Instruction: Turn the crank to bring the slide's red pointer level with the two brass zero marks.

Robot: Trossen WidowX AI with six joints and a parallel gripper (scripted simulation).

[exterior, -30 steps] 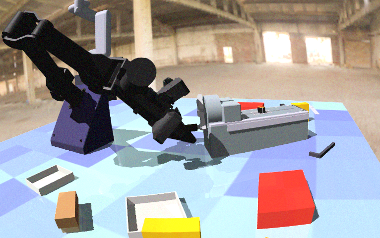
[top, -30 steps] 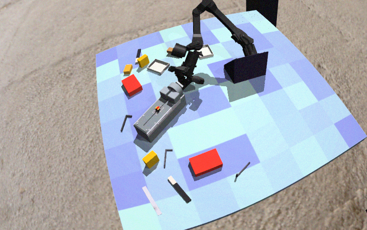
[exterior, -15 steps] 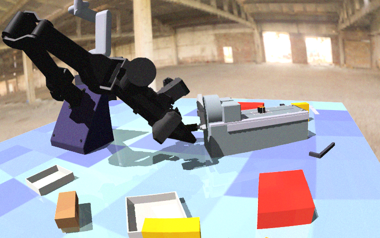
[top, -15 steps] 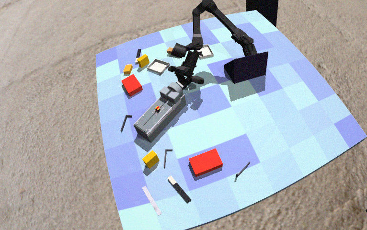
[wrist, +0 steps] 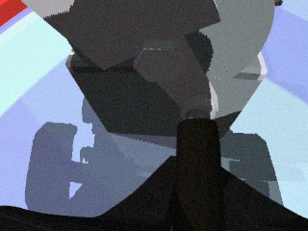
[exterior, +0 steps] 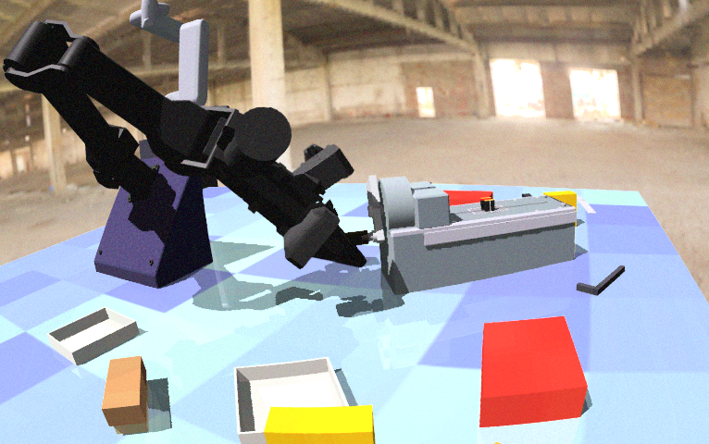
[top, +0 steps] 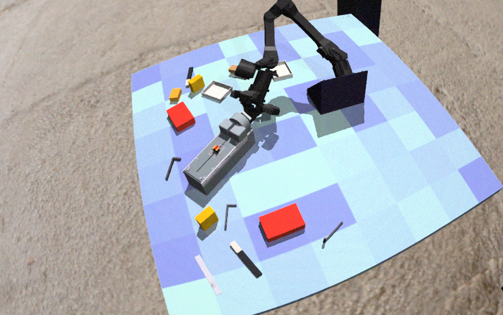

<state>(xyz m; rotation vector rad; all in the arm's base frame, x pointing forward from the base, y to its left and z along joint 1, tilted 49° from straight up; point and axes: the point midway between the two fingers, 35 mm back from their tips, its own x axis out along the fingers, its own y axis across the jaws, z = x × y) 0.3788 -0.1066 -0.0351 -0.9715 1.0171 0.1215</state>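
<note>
- Taking the grey crank machine [exterior: 479,241] as our landmark and reading the exterior view from its near edge outward, we first meet a yellow block [exterior: 318,425] lying against a white tray [exterior: 292,391], with a tan block [exterior: 125,391] further toward the arm's side.
- A large red block [exterior: 528,369] lies on the checkered desk [exterior: 666,351] in front of the machine, well apart from it.
- A second white tray [exterior: 93,334] sits toward the arm's pedestal, and a dark L-shaped key [exterior: 601,280] lies near the machine's far-end corner.
- The machine itself lies lengthwise on the desk; in the top view its body [top: 217,157] runs diagonally, crank end toward the arm.
- At that crank end we see the claw [exterior: 359,241], narrow and clamped on the small handle [exterior: 372,236] that sticks out beside the round crank disc [exterior: 397,206].
- In the wrist view the dark fingers close on the dark handle [wrist: 215,99] against the grey disc.
- On the machine's top, the slide's red pointer [top: 215,148] sits partway along the slot; we cannot tell whether it is level with the brass marks.
- Behind the machine, another red block [exterior: 468,196] and a yellow block [exterior: 561,196] peek over its top.
- The arm's dark pedestal [exterior: 127,258] stands well apart from the machine's crank end.
</note>
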